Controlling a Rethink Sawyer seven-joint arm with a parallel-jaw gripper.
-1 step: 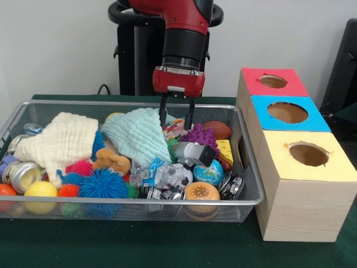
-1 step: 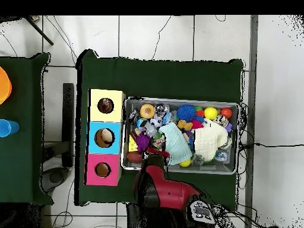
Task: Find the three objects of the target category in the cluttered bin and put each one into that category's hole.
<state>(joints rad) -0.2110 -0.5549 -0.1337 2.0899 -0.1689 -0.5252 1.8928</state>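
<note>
3 holes top the wooden block (image 1: 301, 184) standing just beside the wire bin (image 1: 245, 162) on the green worktop (image 1: 167, 245): a red-topped hole (image 1: 273, 81), a blue-topped hole (image 1: 288, 112) and a yellow-topped hole (image 1: 308, 154). Which category is wanted cannot be told from the views.

Inside the bin the clutter is dense. A cream cloth (image 1: 61, 139) lies across one end and a pale mint cloth (image 1: 136, 134) across the middle. Spiky rubber balls fill the near side, among them a blue spiky ball (image 1: 103, 184), with a purple spiky ball (image 1: 199, 135) on the far side. A brown plush toy (image 1: 111, 161) sits between the 2 cloths. Toward the block end are a small globe ball (image 1: 208, 173), a brown football (image 1: 216, 129), an orange doughnut-shaped toy (image 1: 201, 191) and a yellow ball (image 1: 40, 190) at the opposite end by a metal can (image 1: 22, 174).

The pincer (image 1: 177, 116) hangs over the far part of the bin, its 2 dark fingers spread apart and pointing down, their tips at the edge of the mint cloth and a small pile of bright items. Nothing is held between them.

Free room inside the bin is scarce; items press against the mesh walls on every side. Bare worktop shows in front of the bin and around the block.
</note>
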